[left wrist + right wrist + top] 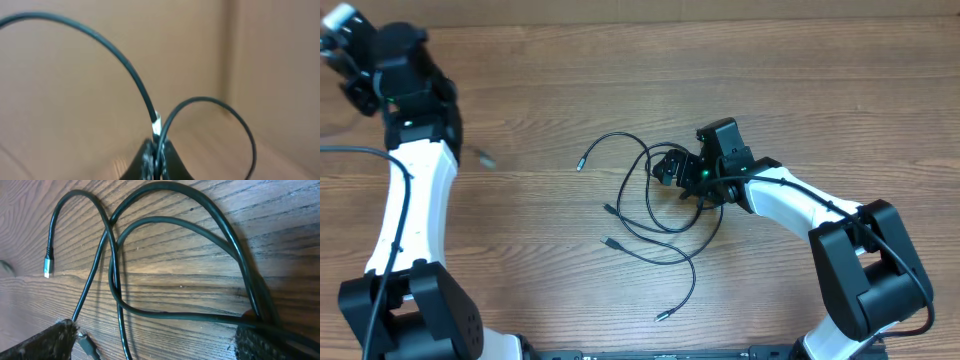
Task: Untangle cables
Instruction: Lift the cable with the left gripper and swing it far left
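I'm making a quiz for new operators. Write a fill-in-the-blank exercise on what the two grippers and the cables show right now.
1. The left gripper is ___ on a thin black cable.
2. The right gripper hangs over the tangled cables with its jaws ___.
3. In the right wrist view, the plug on one free cable end is ___ in colour.
Missing words: shut, open, silver.

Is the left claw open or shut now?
Shut. In the wrist view, the left claw pinches a thin black cable, which arches away from its closed tips on both sides.
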Robot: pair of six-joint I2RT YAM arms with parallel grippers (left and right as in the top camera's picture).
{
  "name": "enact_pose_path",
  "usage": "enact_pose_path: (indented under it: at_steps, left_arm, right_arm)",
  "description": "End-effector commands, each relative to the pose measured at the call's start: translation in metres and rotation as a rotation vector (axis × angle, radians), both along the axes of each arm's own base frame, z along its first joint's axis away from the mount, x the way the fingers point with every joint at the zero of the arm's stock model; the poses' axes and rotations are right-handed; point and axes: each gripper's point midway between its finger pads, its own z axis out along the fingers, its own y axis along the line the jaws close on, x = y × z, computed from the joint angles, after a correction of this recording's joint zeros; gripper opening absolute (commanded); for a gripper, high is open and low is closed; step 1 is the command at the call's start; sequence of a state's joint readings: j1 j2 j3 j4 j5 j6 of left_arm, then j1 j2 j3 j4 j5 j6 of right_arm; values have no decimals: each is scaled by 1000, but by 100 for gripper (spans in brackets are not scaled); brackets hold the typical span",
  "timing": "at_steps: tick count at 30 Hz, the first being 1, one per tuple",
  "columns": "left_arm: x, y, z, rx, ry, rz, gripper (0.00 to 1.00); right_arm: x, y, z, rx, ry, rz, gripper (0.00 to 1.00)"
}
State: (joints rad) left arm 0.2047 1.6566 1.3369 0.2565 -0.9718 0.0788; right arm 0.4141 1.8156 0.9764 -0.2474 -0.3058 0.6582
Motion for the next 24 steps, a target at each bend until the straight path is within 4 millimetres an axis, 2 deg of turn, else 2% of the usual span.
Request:
enact_pose_path:
  at_steps: [1, 3, 6, 10, 14, 19, 24]
  left_arm:
    - [-29, 26, 40, 162, 161, 127, 4]
    - [-34, 34, 51, 193, 134, 136, 4]
    - [-34, 40, 43, 174, 159, 128, 4]
    - [-18, 36, -3, 46, 220, 20, 4]
    - [9, 16, -59, -139, 259, -201, 4]
    - [29, -7, -86, -266, 252, -377, 4]
    - [32, -19, -100, -338, 266, -441, 4]
  right_arm:
    - [-7, -10, -19, -49, 37, -20, 100]
    - [-7, -10, -19, -49, 37, -20, 100]
    - [-7, -10, -19, -49, 37, -20, 100]
    - [-7, -10, -19, -49, 37, -20, 100]
    - [-7, -10, -19, -49, 37, -20, 100]
    - [-7, -10, -19, -49, 37, -20, 100]
    - [-7, -10, -19, -49, 37, -20, 100]
